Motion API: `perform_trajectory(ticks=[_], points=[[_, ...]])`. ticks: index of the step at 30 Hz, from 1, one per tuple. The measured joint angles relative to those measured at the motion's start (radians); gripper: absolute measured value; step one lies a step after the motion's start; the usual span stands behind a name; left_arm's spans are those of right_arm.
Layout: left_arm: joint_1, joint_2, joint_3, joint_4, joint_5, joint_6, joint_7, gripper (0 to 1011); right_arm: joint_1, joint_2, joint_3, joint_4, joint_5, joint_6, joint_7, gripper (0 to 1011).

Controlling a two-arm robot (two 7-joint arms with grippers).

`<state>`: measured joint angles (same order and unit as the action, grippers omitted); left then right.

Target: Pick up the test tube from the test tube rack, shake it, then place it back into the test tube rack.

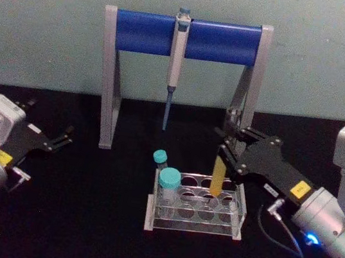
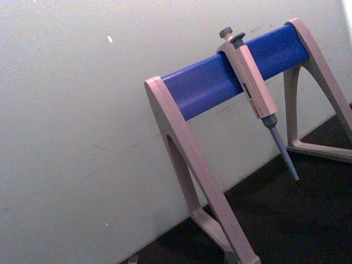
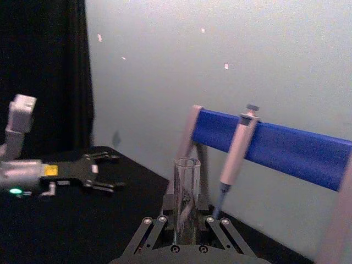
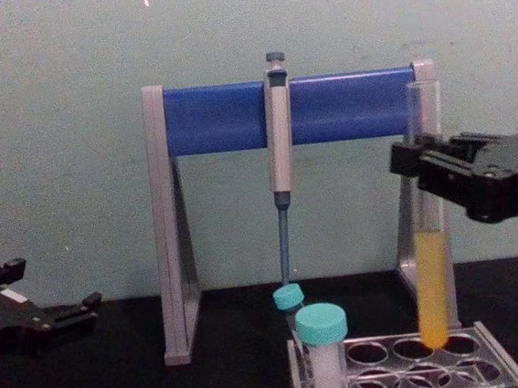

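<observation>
The test tube is a tall clear glass tube with yellow-orange liquid in its lower part. It stands nearly upright, and my right gripper is shut on its upper half. Its round bottom is level with the top plate of the test tube rack, at a back-row hole on the right; I cannot tell whether it is inside the hole. The head view shows the tube, the right gripper and the clear rack. In the right wrist view the tube rises between the fingers. My left gripper is parked open at the far left.
A grey-and-blue pipette stand with a hanging pipette stands behind the rack. Two teal-capped white tubes sit at the rack's left end. The black table stretches between the left gripper and the rack.
</observation>
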<state>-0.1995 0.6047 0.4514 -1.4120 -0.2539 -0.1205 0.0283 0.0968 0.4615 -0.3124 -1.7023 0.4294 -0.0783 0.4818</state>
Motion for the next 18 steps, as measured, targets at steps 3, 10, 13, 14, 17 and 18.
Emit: perform_trajectory(ticks=[3, 10, 13, 14, 17, 18], points=[[0.0, 0.0, 0.0, 0.0, 0.0, 0.0, 0.0, 1001, 0.014, -0.007, -0.016, 0.014, 0.007, -0.001, 0.012, 230], [0.0, 0.0, 0.0, 0.0, 0.0, 0.0, 0.0, 1001, 0.086, -0.054, -0.05, 0.103, 0.022, -0.037, 0.025, 230], [0.0, 0.0, 0.0, 0.0, 0.0, 0.0, 0.0, 1001, 0.117, -0.077, -0.053, 0.146, 0.023, -0.058, 0.022, 230], [0.0, 0.0, 0.0, 0.0, 0.0, 0.0, 0.0, 1001, 0.123, -0.082, -0.053, 0.156, 0.023, -0.063, 0.02, 230], [0.0, 0.0, 0.0, 0.0, 0.0, 0.0, 0.0, 1001, 0.141, -0.095, -0.05, 0.184, 0.021, -0.077, 0.008, 230], [0.0, 0.0, 0.0, 0.0, 0.0, 0.0, 0.0, 1001, 0.144, -0.097, -0.049, 0.189, 0.021, -0.079, 0.005, 230]])
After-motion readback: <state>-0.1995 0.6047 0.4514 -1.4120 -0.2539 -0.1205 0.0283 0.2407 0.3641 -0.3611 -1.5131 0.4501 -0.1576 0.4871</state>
